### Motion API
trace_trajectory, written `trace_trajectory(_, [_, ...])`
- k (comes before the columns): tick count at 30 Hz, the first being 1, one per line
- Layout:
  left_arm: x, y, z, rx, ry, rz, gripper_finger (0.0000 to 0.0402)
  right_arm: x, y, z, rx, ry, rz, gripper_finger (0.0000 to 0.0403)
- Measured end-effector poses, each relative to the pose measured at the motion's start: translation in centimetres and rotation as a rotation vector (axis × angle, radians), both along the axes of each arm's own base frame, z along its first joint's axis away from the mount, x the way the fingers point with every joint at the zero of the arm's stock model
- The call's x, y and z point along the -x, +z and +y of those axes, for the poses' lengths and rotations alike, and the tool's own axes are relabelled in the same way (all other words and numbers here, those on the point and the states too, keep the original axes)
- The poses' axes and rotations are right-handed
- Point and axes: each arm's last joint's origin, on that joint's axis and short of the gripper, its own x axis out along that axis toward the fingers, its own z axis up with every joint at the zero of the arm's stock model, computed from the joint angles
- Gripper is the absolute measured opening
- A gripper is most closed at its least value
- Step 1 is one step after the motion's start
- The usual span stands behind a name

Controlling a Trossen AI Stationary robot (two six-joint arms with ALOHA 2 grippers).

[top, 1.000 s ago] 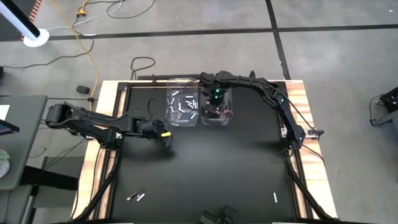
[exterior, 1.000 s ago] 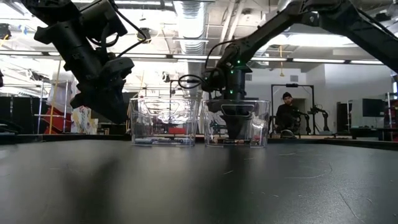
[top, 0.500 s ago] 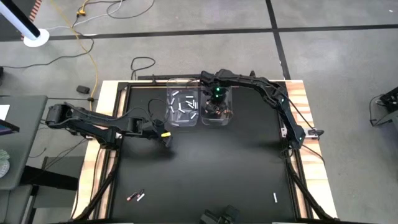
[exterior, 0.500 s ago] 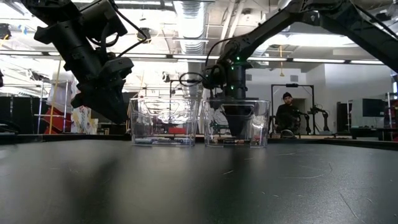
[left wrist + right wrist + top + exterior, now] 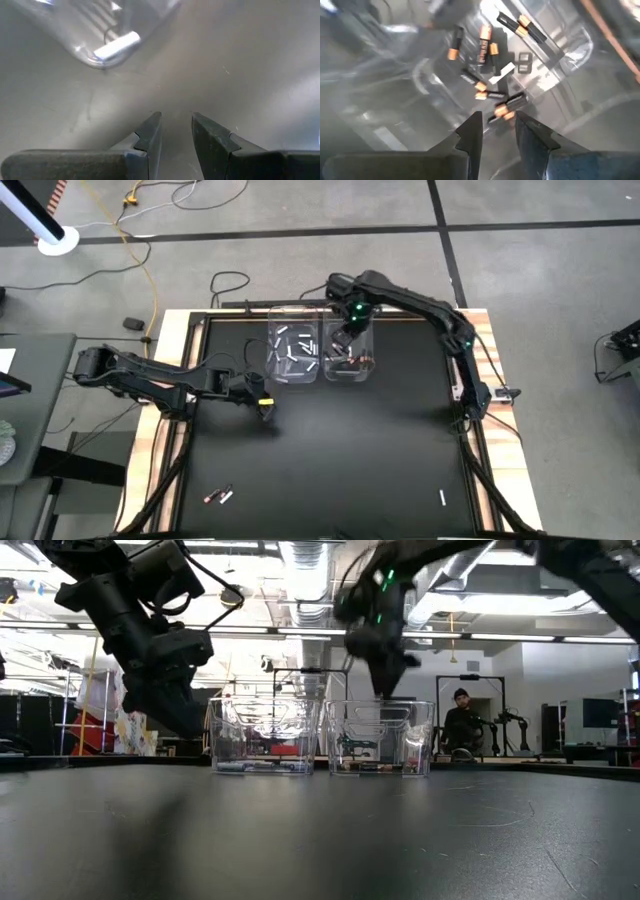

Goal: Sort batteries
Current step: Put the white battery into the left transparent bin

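Above the right clear bin point(image 5: 350, 358), right gripper point(image 5: 497, 131) hangs empty, fingers parted over blurred copper-and-dark batteries point(image 5: 485, 42). White batteries point(image 5: 292, 348) fill the left bin point(image 5: 292, 352); strays point(image 5: 218, 496) lie near the table's front. Left gripper point(image 5: 176, 131), slightly parted, holds nothing.

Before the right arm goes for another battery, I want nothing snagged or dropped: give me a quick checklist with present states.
1. Right gripper empty, fingers apart: ok.
2. Right gripper lifted above the right bin: ok.
3. Copper-and-black batteries lying inside the right bin: ok.
4. White batteries lying in the left bin: ok.
5. Left gripper empty, waiting over bare table beside the left bin: ok.
6. Loose batteries still to sort, a pair near the front left, a white one front right: not ok.
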Motion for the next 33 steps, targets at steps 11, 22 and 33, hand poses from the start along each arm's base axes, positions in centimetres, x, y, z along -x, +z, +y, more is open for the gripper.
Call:
trace_trajectory(11, [0.3,-0.3,-1.3,0.031,-0.240,0.065,0.0100,4.5,10.1,8.2,0.096,-0.152,-0.122,0.0126])
trace_trajectory(22, [0.5,-0.4,-3.0,0.009,-0.368,0.084,0.0100,8.8,7.9,21.1,0.060,-0.307,-0.023,0.0126])
trace_trajectory(33, [0.4,-0.3,-3.4,0.018,-0.373,0.073,0.0100,14.3,-1.9,32.4,-0.117,-0.557,-0.034,0.0126])
